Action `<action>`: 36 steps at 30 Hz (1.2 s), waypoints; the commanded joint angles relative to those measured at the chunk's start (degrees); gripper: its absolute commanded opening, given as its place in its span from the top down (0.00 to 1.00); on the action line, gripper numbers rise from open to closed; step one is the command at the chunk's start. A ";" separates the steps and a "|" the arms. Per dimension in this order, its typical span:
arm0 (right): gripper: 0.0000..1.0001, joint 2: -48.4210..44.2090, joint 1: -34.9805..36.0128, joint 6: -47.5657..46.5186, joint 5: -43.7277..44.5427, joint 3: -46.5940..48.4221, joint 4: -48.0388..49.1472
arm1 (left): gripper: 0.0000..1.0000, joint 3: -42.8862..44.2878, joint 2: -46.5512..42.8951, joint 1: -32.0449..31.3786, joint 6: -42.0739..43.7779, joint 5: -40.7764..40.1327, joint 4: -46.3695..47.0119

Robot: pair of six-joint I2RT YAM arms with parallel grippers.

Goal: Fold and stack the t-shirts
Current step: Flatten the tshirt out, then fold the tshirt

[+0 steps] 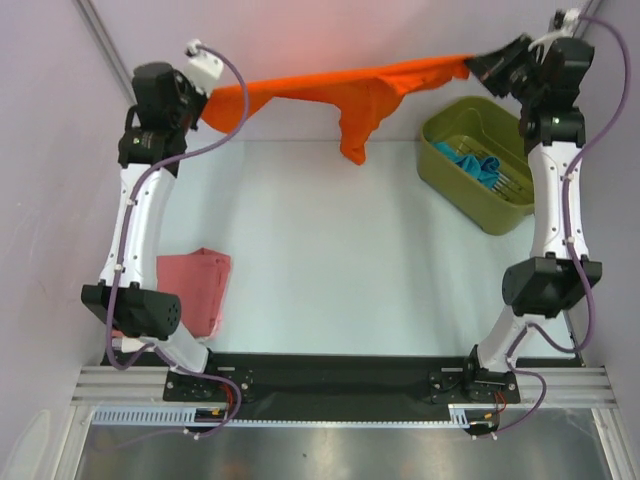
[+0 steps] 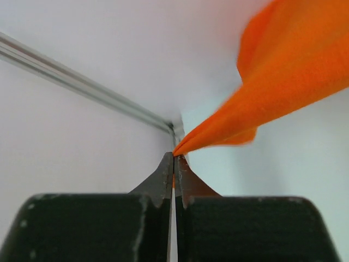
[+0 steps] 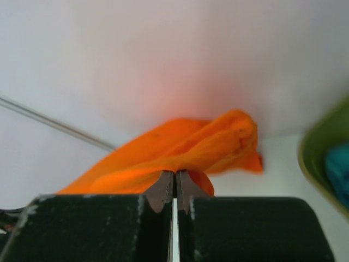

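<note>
**Orange t-shirt (image 1: 340, 95) suspended between left pincer (image 2: 174, 156) and right pincer (image 3: 175, 173)**

Both arms were raised toward the far edge of the desk (image 1: 340, 260). The left pincer was pressed together, pinching a corner of the orange t-shirt at its tips. The right pincer was likewise pressed together, pinching a bunched edge of the same garment. The orange t-shirt hung stretched between the two pincers, clear of the desk, with one loose portion drooping right of centre.

A pink t-shirt (image 1: 195, 285) lay folded on the desk at the near left, beside the left arm. An olive-green bin (image 1: 440, 160) stood at the far right of the desk, partly beneath the right arm. A teal-blue t-shirt (image 1: 478, 165) lay bunched inside it.
</note>
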 commanded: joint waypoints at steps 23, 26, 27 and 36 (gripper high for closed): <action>1.00 -62.21 7.19 1.81 17.13 -87.88 -44.41 | 0.93 -64.67 -25.35 -4.76 20.70 9.42 -30.20; 1.00 -58.27 7.10 -0.11 18.02 -86.12 -38.28 | 0.92 -65.20 -25.70 -4.67 20.11 7.85 -26.18; 1.00 -56.78 7.19 -2.03 17.50 -84.89 -35.38 | 0.92 -64.85 -25.18 -4.76 18.10 6.88 -23.64; 1.00 -27.80 7.27 -14.35 12.22 -76.54 -7.68 | 0.92 -53.78 -8.15 -4.41 10.17 3.89 -10.61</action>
